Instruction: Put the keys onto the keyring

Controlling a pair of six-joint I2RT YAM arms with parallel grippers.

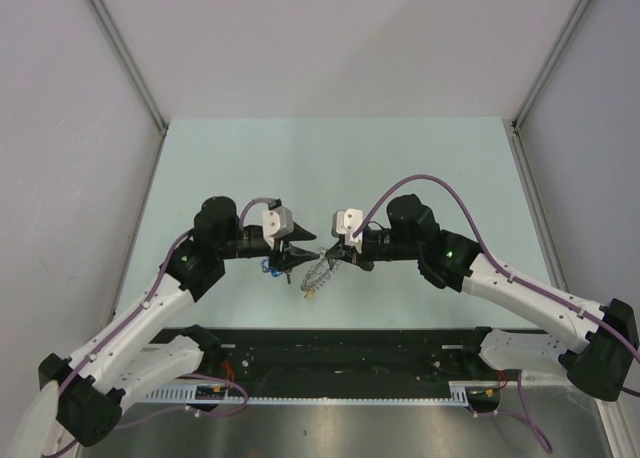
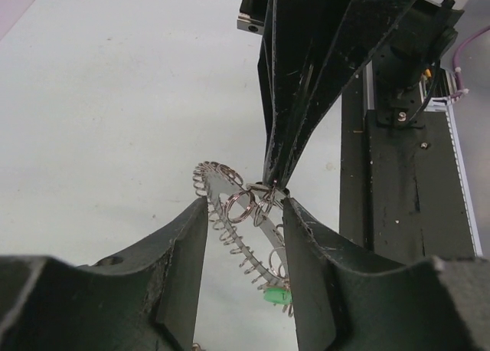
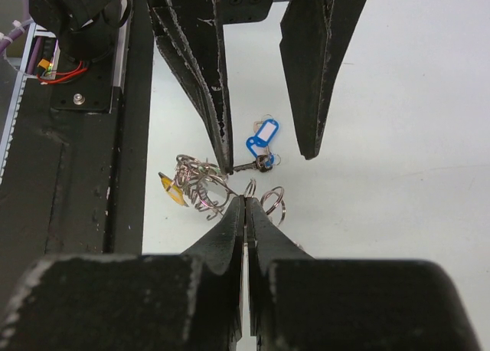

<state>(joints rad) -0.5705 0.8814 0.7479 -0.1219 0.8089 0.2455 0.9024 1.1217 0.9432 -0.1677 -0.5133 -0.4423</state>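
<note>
right wrist, blue-tagged keys (image 3: 261, 136), one keyring (image 3: 200, 188)

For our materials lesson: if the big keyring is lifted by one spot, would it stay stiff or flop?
The keyring probably keeps its shape, because its band looks like solid metal. The small loops fringing it would likely swing loosely, since they seem only threaded on. Its green tag would probably dangle too.

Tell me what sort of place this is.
Probably a lab test cell: plain white panels around a pale table, left arm and right arm bolted at its near edge, a keyring between them.
</note>
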